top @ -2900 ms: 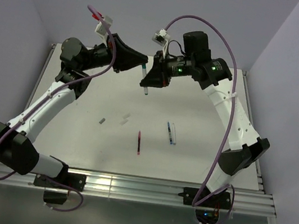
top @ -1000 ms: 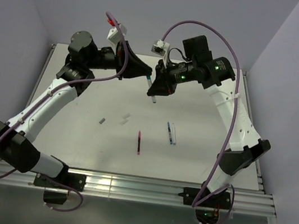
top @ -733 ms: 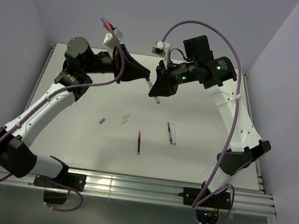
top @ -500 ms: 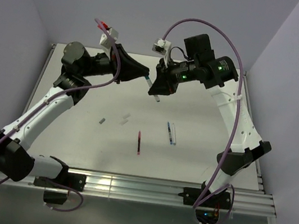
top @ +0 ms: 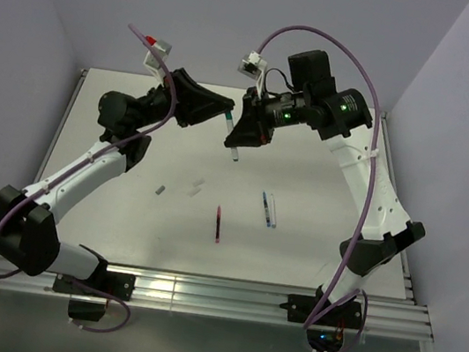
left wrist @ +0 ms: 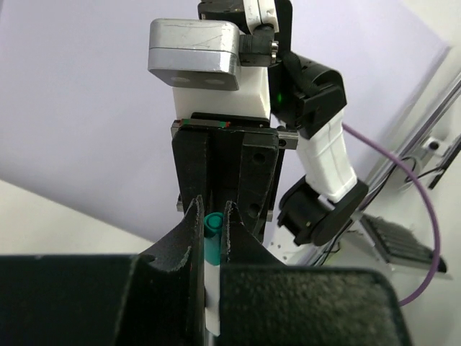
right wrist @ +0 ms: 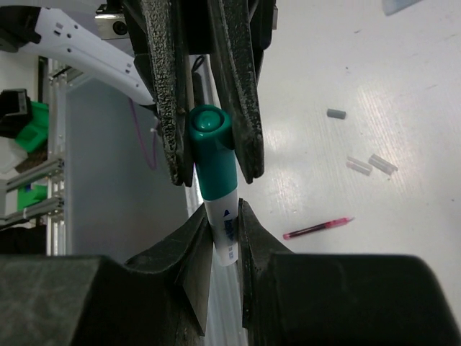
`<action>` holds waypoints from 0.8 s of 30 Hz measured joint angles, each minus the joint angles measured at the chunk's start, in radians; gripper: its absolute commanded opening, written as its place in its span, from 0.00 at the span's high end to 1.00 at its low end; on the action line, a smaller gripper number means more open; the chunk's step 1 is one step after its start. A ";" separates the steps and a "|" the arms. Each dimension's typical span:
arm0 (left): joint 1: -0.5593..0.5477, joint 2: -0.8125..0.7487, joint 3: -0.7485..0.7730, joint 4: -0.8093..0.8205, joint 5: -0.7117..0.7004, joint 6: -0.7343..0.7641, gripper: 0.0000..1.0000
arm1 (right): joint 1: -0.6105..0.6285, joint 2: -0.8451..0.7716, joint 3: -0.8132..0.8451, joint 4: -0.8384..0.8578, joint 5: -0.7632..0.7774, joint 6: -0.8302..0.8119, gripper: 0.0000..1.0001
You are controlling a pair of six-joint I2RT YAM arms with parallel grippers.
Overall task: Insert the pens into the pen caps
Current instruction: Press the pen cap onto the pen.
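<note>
Right wrist view shows the right gripper (right wrist: 225, 225) closed on the white barrel of a pen (right wrist: 220, 209), which is held in the air above the table (right wrist: 403, 86). The barrel carries small blue print with a triangle mark, too small to read. The teal cap (right wrist: 213, 155) sits on the upper end of this pen, and the left gripper (left wrist: 211, 218) pinches it from both sides. On the table lie a red pen (right wrist: 318, 228), a grey cap (right wrist: 336, 114) and two pale caps (right wrist: 382, 163) close together. Top view shows a dark blue pen (top: 265, 208) near the red one, not touching it.
</note>
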 measured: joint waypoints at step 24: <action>0.011 -0.042 0.127 -0.399 0.071 0.261 1.00 | 0.005 -0.007 -0.140 0.231 -0.136 0.115 1.00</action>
